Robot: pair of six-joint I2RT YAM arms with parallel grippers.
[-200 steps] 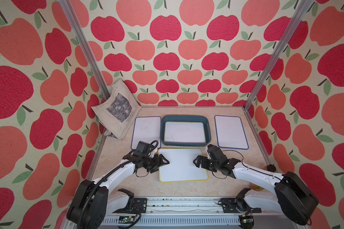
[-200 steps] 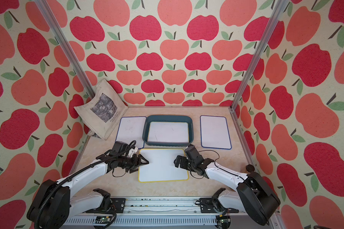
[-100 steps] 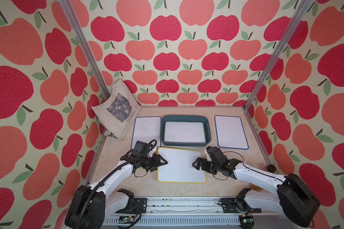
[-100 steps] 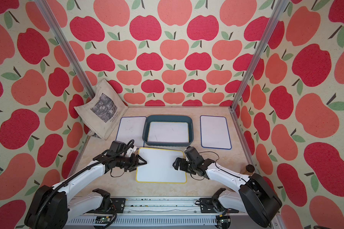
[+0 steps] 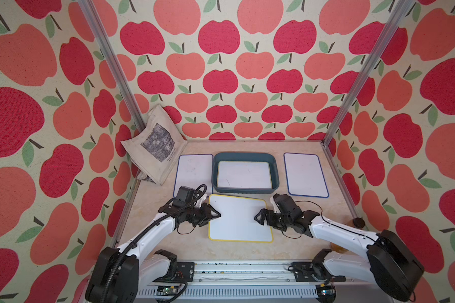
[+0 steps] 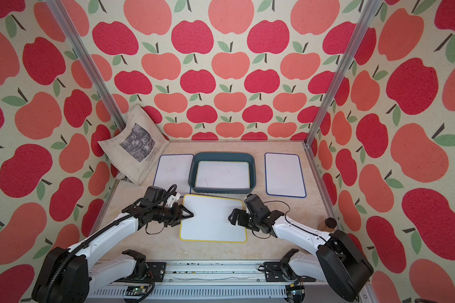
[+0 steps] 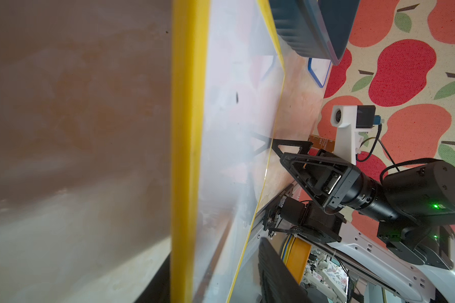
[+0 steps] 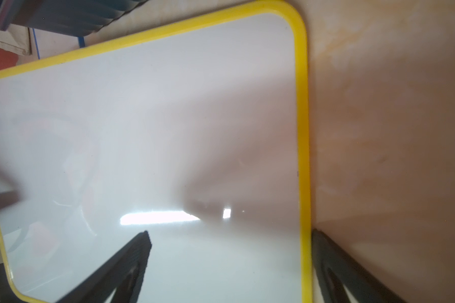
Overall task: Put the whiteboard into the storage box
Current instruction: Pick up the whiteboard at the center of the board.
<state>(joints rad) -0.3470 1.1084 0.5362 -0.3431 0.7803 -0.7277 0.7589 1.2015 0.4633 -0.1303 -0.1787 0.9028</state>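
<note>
Here, two grippers flank the yellow-framed whiteboard (image 5: 238, 217), which lies just outside the storage box (image 5: 243, 155).

In both top views the whiteboard lies on the table (image 5: 168, 244) just in front of the box, which holds another yellow-edged board (image 5: 243, 174). One blue-framed board (image 5: 193, 170) lies to the box's left, a second blue-framed board (image 5: 305, 174) lies to its right, and a tote bag (image 5: 153, 147) leans in the far corner. The left gripper (image 5: 217, 214) reaches over the whiteboard's left edge, and the right gripper (image 5: 256, 217) over its right edge. The left wrist view shows the yellow frame running between two dark fingers (image 7: 273, 275). They are mostly out of frame, so I cannot tell whether they pinch it. The right wrist view shows the jaws wide apart, one finger (image 8: 132, 262) above the white surface and its partner over the table beside the frame, with nothing clamped.
</note>
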